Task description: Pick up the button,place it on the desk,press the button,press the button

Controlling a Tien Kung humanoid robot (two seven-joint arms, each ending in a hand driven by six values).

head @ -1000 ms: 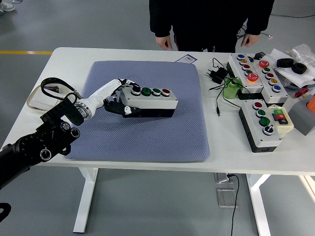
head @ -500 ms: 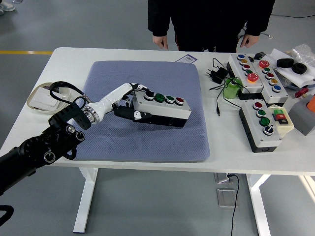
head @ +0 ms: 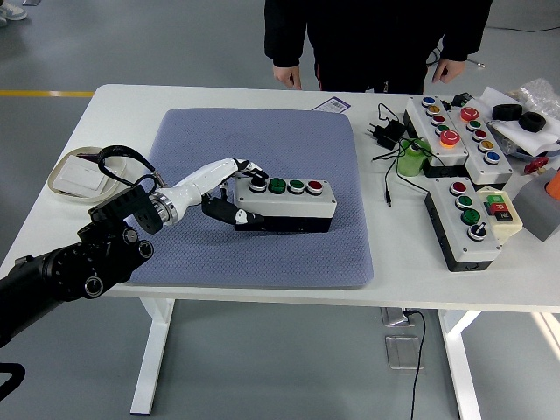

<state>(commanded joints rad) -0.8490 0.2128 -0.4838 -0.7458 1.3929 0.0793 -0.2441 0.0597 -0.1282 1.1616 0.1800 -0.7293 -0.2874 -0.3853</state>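
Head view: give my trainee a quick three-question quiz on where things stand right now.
1. True or false: the left hand grips the four-button control box.
2. That box is held above: A) bare table, B) blue mat, C) another box.
3. How many green buttons does it show?

Key: 1 true. 2 B. 3 two.

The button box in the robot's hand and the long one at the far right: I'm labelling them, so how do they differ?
The held button box is in the air above the blue mat, gripped at its end by the left hand; the long button box lies on the bare table, untouched. The held box has one row of four buttons, the long box two rows and many more. Both are pale-topped with coloured round buttons.
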